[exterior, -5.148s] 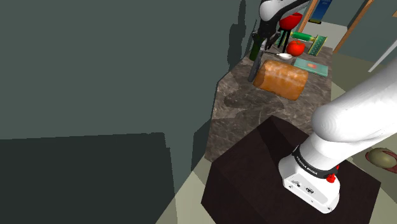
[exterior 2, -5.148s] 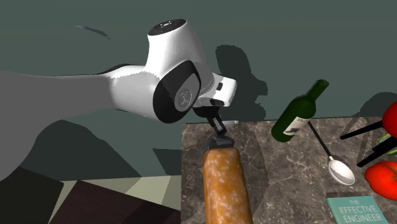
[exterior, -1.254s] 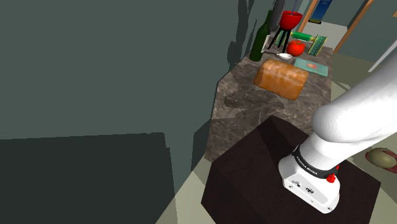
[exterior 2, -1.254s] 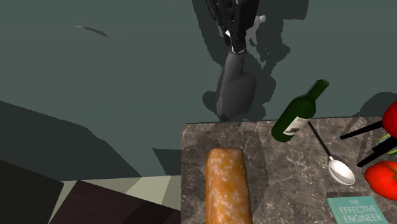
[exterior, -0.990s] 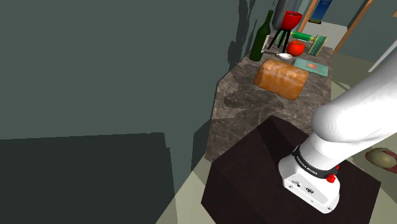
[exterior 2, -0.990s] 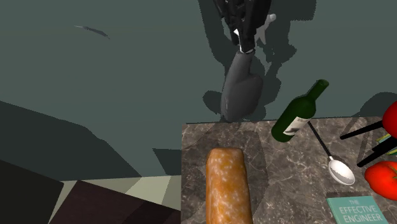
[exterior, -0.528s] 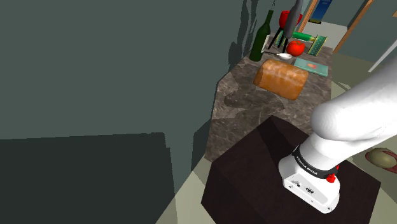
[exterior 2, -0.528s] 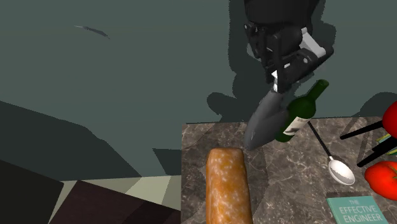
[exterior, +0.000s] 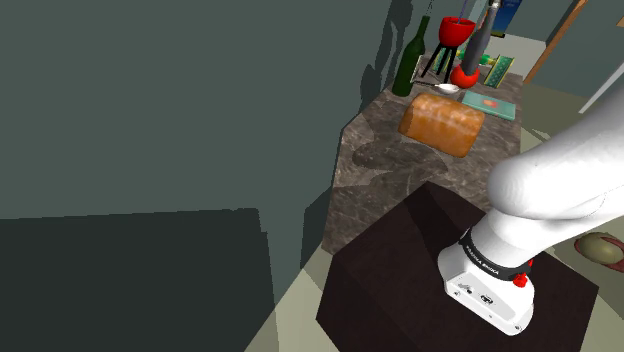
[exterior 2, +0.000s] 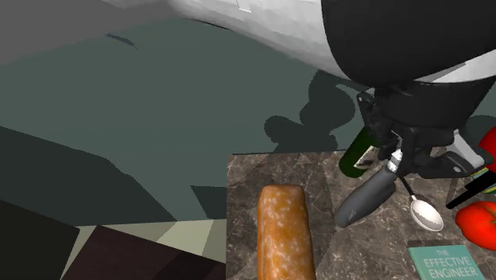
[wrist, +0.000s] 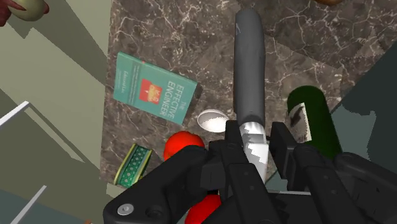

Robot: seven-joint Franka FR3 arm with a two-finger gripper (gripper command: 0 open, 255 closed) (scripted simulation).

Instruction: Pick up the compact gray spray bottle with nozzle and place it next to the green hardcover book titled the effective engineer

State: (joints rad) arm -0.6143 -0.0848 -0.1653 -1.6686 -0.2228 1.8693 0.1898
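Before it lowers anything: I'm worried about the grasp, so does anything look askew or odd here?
The gray spray bottle hangs slanted from the gripper, not upright. It is clasped only at its pale nozzle end, with its body above the counter. Nothing looks spilled or damaged.

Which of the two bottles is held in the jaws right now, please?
The gray spray bottle, clasped at its white nozzle end and hanging over the marble counter. The dark green wine bottle stands free on that counter, ungripped.
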